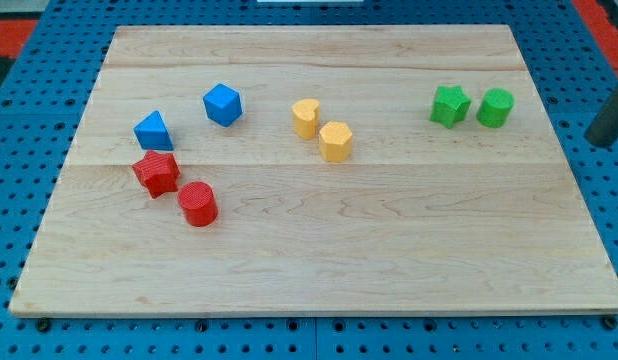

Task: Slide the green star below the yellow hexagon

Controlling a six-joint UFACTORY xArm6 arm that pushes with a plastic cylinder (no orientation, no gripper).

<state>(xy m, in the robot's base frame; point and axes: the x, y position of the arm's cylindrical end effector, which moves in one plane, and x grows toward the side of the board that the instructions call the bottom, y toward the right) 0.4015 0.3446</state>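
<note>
The green star (450,105) lies on the wooden board (389,240) at the view's upper right, with a green cylinder (495,108) just to its right. The yellow hexagon (335,141) sits near the board's middle, to the left of the star and slightly lower. A second yellow block (306,118), rounded like a heart, is at the hexagon's upper left. My tip (596,138) is off the board's right edge, over the blue pegboard, to the right of the green cylinder and touching no block.
A blue cube and a blue triangular block (153,131) lie at the upper left. A red star (156,173) and a red cylinder (198,204) lie below them. Blue pegboard (19,150) surrounds the board.
</note>
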